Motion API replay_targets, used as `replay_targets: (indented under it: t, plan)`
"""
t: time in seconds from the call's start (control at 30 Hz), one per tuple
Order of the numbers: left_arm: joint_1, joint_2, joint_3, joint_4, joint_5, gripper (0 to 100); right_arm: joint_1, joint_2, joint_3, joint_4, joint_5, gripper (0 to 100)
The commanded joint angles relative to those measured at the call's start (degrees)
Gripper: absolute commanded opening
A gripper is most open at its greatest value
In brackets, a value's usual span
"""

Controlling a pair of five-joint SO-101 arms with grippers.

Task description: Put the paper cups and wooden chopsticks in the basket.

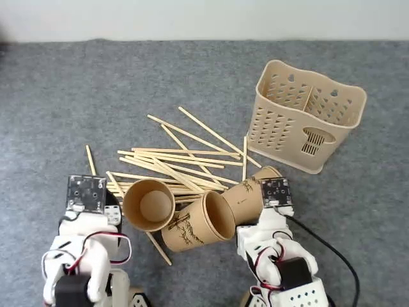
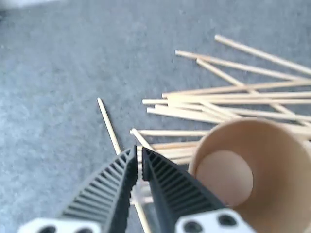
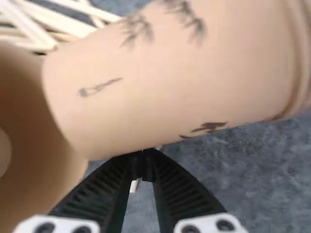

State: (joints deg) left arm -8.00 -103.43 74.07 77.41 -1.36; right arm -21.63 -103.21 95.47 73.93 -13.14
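Three paper cups lie among the wooden chopsticks [image 1: 179,163] spread over the grey carpet. One cup [image 1: 148,204] shows its open mouth, a second [image 1: 198,224] lies on its side beside it, and a third [image 1: 252,195] lies toward the basket [image 1: 307,115]. The beige perforated basket stands at the back right. My left gripper [image 2: 138,156] is shut, hovering over a chopstick [image 2: 109,127] just beside the open-mouthed cup [image 2: 252,170]. My right gripper [image 3: 143,158] is shut, its tips against the side of a lying cup [image 3: 170,73]; another cup's mouth [image 3: 24,145] is alongside.
The left arm [image 1: 85,194] and the right arm [image 1: 276,192] sit at the near edge, flanking the cups. Bare carpet [image 1: 77,96] stretches at the back left and also to the right of the right arm.
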Motion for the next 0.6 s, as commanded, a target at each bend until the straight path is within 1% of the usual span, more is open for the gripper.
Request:
replay_targets:
  t: [0.0, 0.17, 0.23, 0.3, 0.43, 0.5, 0.57]
  plan:
    - [-0.18, -0.88, -4.88, -1.93, -0.26, 2, -2.24, -0.66, 0.97, 0.48, 0.35, 0.9]
    - [0.00, -0.88, -4.79, -3.43, -0.26, 2, -3.56, -0.66, -0.79, -0.22, 0.44, 0.9]
    - [0.00, -0.88, -4.62, -2.99, -0.26, 3, -3.38, -0.66, -2.90, -0.13, 0.44, 0.9]
    - [0.00, -0.88, -3.30, -2.55, -0.26, 9, -3.38, -0.66, -5.01, -0.13, 0.44, 0.9]
    - [-0.35, -0.88, 0.84, -2.55, 0.00, 24, -3.30, -0.66, -8.88, 0.31, 0.70, 0.9]
    - [-0.53, -0.88, 1.89, -2.73, 0.79, 26, -2.33, -0.66, -9.93, -0.13, 4.31, 0.9]
    - [-0.53, -0.88, 1.80, -3.69, 3.96, 26, -0.13, -0.66, -10.73, -1.10, 11.52, 0.9]
